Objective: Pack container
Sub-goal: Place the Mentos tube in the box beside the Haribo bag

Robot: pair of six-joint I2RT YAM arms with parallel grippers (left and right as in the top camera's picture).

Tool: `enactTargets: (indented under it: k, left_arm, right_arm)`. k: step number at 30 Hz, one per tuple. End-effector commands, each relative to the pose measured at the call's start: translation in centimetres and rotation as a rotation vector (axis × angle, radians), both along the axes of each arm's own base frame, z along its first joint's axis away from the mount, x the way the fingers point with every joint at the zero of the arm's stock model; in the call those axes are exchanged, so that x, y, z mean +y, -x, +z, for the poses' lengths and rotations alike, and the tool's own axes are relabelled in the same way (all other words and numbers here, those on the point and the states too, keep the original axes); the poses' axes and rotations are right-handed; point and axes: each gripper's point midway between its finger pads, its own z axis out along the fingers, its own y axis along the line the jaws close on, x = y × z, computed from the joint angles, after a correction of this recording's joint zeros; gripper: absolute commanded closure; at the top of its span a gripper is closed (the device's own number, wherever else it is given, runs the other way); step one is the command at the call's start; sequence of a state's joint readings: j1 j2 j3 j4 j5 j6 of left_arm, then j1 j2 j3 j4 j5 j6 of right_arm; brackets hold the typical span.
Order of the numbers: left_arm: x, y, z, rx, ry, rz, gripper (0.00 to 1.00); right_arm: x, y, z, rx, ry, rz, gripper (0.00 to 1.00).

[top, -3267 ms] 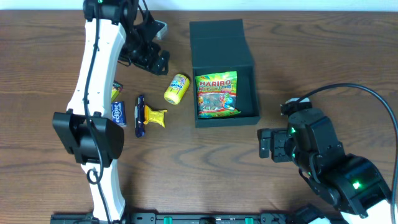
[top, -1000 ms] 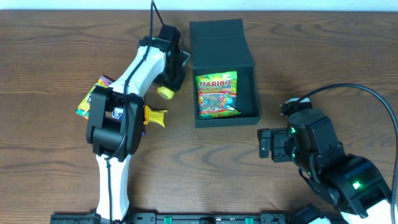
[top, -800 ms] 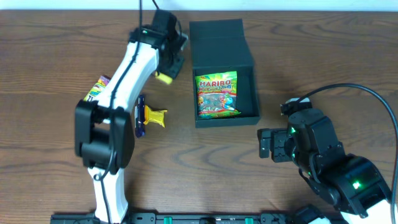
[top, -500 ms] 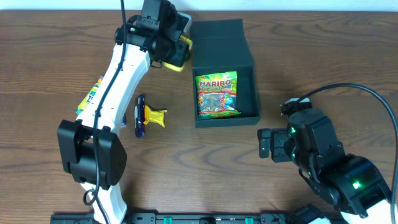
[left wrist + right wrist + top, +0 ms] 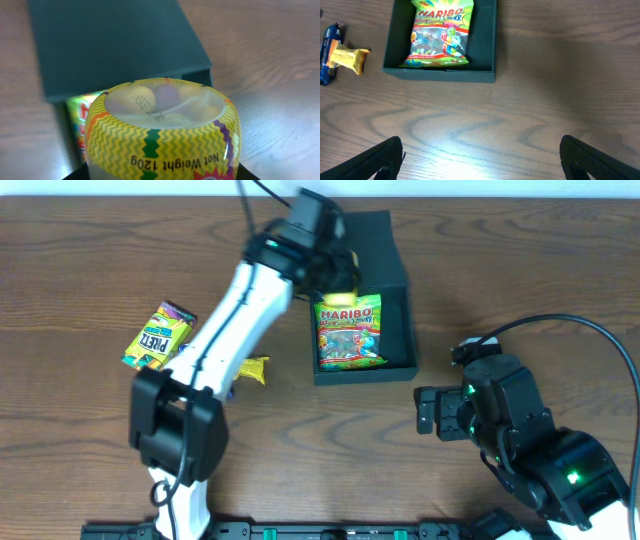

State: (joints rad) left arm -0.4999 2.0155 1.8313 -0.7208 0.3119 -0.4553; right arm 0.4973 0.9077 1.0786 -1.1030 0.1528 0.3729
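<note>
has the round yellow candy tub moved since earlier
Yes: the round yellow candy tub went right, from the table left of the matte black cardboard box to over it, in the left claw.

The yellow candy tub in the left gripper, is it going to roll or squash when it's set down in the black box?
It would probably roll if laid on its side, since the candy tub looks round-bodied. It likely keeps its shape, as its wall looks like rigid plastic. If it lands on the soft Haribo bag in the container, it may tilt.
</note>
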Motion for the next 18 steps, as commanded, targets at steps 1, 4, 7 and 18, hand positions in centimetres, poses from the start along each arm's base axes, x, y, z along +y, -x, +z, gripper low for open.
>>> enactTargets:
  k: [1, 4, 7, 18]
  left_arm:
    - [-0.8, -0.4, -0.8, 0.011, -0.038, 0.144, 0.94]
    - [-2.4, 0.4, -2.2, 0.020, -0.061, 0.120, 0.94]
    - [-3.7, 0.5, -3.6, 0.033, -0.055, 0.117, 0.94]
    - [-7.6, 4.1, -7.3, 0.210, -0.007, 0.106, 0.94]
  right_arm:
    - [-0.2, -0.1, 0.4, -0.013, 0.006, 0.002, 0.01]
    - [-0.2, -0.1, 0.4, -0.013, 0.006, 0.002, 0.01]
    - [-0.2, -0.1, 0.4, -0.013, 0.006, 0.002, 0.01]
    - [-0.2, -0.1, 0.4, -0.013, 0.006, 0.002, 0.01]
